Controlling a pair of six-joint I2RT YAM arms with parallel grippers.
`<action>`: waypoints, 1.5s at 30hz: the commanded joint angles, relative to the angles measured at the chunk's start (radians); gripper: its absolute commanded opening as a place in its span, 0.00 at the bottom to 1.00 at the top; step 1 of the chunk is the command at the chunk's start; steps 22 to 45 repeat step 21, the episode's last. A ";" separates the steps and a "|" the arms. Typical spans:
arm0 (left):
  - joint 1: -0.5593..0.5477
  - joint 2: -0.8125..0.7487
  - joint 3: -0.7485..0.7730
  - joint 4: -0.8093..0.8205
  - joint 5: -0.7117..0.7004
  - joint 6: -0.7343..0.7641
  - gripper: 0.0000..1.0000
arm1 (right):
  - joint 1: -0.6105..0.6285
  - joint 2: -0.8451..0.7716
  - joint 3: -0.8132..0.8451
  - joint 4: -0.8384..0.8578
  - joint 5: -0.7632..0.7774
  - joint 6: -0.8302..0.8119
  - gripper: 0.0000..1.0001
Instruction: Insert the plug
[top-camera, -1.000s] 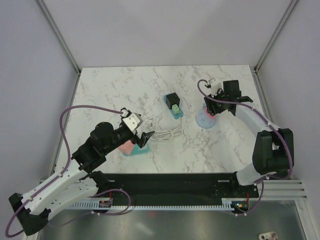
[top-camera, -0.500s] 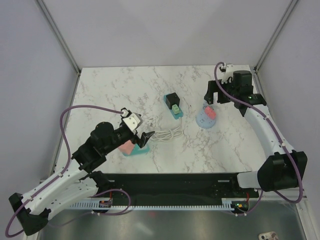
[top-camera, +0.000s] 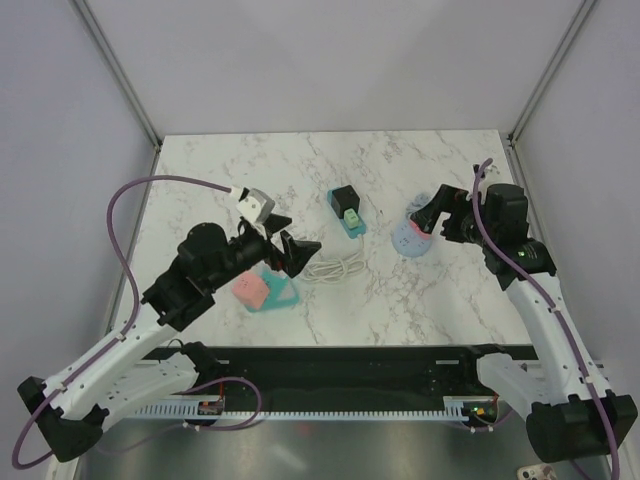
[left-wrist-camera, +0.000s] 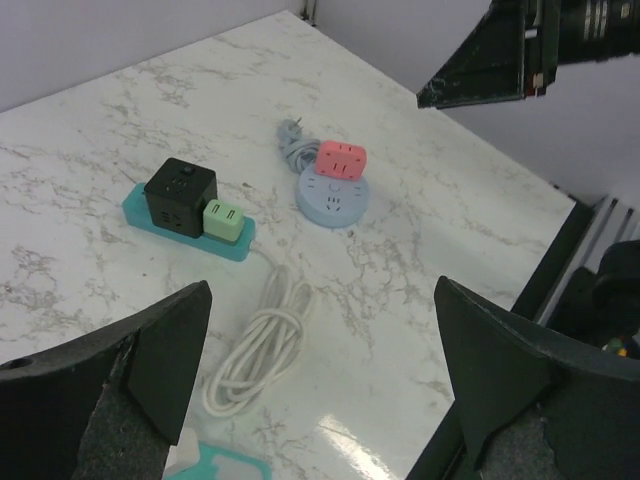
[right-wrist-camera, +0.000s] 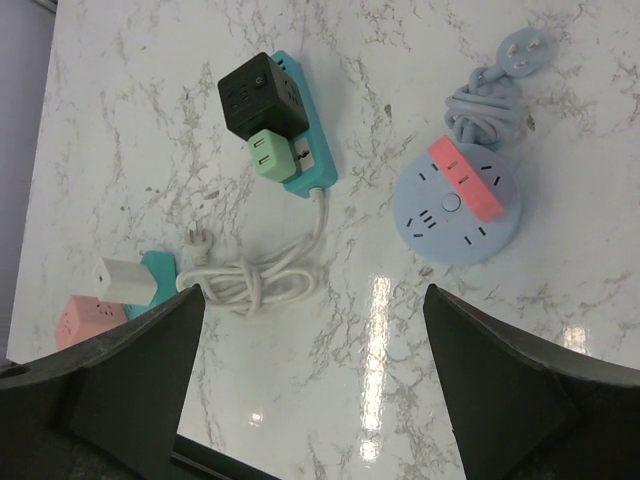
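1. Right fingers (right-wrist-camera: 500, 370): spread wide, nothing between them. A second ago they were half closed, directly over the round blue socket hub (right-wrist-camera: 435, 228). They have since let go and risen, and now hang well above the hub.
2. Pink plug block (right-wrist-camera: 466, 178): on the hub's top face, near the rim, lying flat, with no finger touching it. The hub's own grey cord (right-wrist-camera: 487, 98) is bundled just behind.
3. Left fingers (left-wrist-camera: 150, 350): spread wide and empty. They have risen a little, clear of the pink cube (top-camera: 252, 290) on its teal base, which the top view now shows uncovered. They hover over the coiled white cable (left-wrist-camera: 255, 350).
4. Unmoved: the teal strip (right-wrist-camera: 318, 165) carrying the black cube (right-wrist-camera: 262, 92) and green adapter (right-wrist-camera: 272, 154), mid-worktop.
5. Reading: the release followed by a retreat suggests the insertion step is finished. The pink block looks level and stays put unsupported. Whether its pins are fully home cannot be told from above. Both arms are free, with nothing left in hand.
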 joint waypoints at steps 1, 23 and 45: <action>0.035 0.022 0.088 0.019 0.037 -0.233 1.00 | 0.001 -0.053 -0.005 0.028 -0.036 0.037 0.98; 0.253 -0.021 0.094 0.007 0.281 -0.284 1.00 | 0.001 -0.174 0.015 0.041 0.015 0.037 0.98; 0.253 -0.021 0.094 0.007 0.281 -0.284 1.00 | 0.001 -0.174 0.015 0.041 0.015 0.037 0.98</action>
